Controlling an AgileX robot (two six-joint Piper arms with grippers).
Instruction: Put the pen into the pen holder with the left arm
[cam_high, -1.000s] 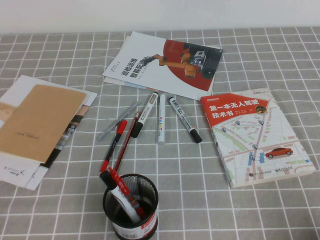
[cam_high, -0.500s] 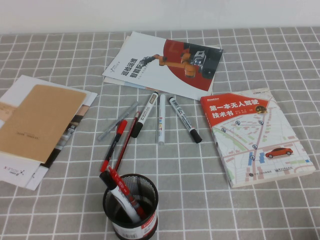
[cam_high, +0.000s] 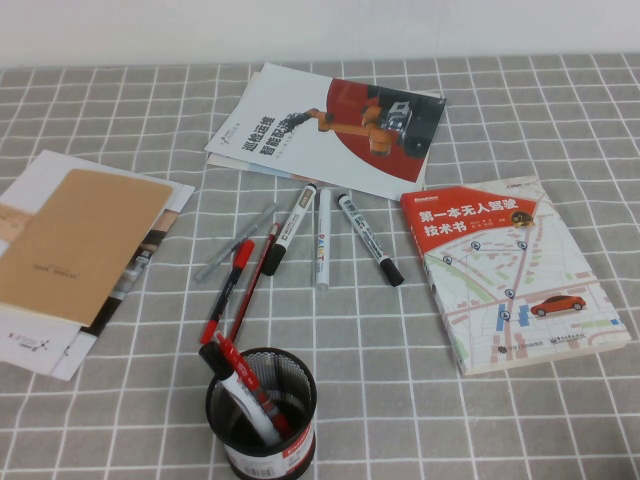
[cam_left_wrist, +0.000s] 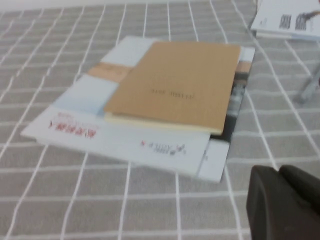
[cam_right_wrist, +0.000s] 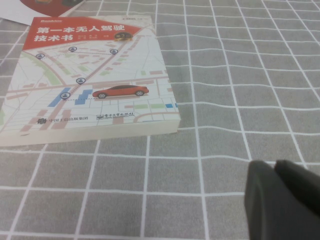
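High view: pen (cam_high: 236, 243) lying among markers beyond the pen holder (cam_high: 261, 412), only a bit of the right arm seen; left wrist view: left gripper (cam_left_wrist: 286, 202) closed, empty, starting to move near a brown notebook (cam_left_wrist: 177, 85); right wrist view: right gripper (cam_right_wrist: 285, 197) (fingers undetermined) near a book (cam_right_wrist: 85, 80); risk: red pen (cam_high: 228, 288) mistakenly taken.

The high camera is looking down from the robot's side at the whole bench (cam_high: 420, 400), far edge at 12 o'clock. The left wrist camera is sitting low and close, facing the tan notebook (cam_left_wrist: 180, 85), which the high view is showing at 9 o'clock (cam_high: 75, 245). The right wrist camera is hovering near the map book (cam_right_wrist: 90, 80), lying at 3 o'clock overhead (cam_high: 510, 275)
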